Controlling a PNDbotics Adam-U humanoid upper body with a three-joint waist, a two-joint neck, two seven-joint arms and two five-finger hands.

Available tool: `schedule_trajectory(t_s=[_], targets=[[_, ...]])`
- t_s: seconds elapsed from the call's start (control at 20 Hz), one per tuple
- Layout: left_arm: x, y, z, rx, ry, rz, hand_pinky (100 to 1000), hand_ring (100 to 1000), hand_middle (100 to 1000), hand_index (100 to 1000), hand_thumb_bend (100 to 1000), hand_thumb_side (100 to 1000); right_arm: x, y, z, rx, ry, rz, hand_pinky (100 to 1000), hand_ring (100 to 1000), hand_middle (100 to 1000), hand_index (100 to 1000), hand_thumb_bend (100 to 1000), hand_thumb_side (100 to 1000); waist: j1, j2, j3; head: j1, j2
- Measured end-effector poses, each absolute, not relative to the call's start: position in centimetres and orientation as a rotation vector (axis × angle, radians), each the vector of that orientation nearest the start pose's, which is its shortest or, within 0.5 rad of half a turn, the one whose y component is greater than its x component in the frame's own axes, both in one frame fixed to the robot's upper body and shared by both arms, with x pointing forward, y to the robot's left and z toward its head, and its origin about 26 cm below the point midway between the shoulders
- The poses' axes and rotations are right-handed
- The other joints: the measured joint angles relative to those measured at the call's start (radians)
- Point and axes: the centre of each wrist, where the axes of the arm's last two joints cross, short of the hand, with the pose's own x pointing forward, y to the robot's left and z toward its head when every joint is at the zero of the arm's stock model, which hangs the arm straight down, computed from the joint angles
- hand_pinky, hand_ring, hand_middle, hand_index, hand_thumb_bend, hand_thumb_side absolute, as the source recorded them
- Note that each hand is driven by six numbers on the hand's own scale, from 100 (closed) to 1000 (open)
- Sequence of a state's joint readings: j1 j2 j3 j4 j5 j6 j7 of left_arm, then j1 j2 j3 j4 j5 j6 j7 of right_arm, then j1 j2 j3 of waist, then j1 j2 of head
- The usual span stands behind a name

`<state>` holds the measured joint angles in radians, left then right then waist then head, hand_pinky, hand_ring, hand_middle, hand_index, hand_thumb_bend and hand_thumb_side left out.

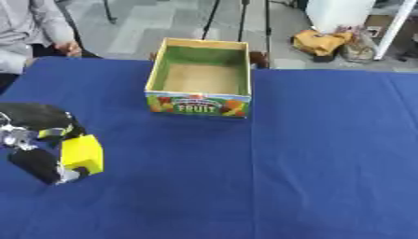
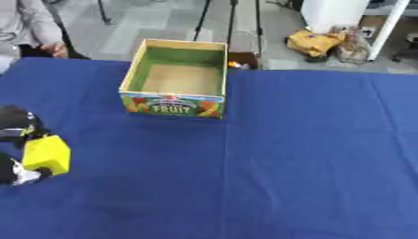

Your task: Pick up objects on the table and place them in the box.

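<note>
My left hand (image 1: 37, 140) is at the left edge of the blue table, black, with its fingers curled round a yellow block (image 1: 81, 154). The block is held well above the cloth, its right face showing clear of the fingers. An open cardboard box (image 1: 198, 100) with a "FRUIT" label on its front wall stands at the table's far middle, up and to the right of the hand. Its brown floor looks bare. My right hand shows in neither view.
The blue tablecloth (image 1: 310, 154) covers the whole table. A person in a grey sleeve sits at the far left corner (image 1: 32, 28). Beyond the far edge lie an orange bag (image 1: 323, 42), a white container and metal stand legs on the floor.
</note>
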<state>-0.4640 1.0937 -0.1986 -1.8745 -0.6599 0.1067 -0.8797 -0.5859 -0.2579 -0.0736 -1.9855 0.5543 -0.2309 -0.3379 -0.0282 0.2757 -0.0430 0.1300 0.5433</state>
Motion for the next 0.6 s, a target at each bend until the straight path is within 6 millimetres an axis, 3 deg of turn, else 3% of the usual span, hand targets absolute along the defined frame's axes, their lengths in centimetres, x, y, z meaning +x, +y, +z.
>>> schedule_trajectory(t_s=[0.6], targets=[[31.5, 31.1, 34.5, 1.082, -1.053, -1.776, 554, 545, 518, 699, 100, 658, 31.6, -23.7, 27.8, 0.974, 3.166, -0.204, 783, 881, 726, 871, 100, 1000, 0.026, -0.012, 0.002, 0.0, 0.0]])
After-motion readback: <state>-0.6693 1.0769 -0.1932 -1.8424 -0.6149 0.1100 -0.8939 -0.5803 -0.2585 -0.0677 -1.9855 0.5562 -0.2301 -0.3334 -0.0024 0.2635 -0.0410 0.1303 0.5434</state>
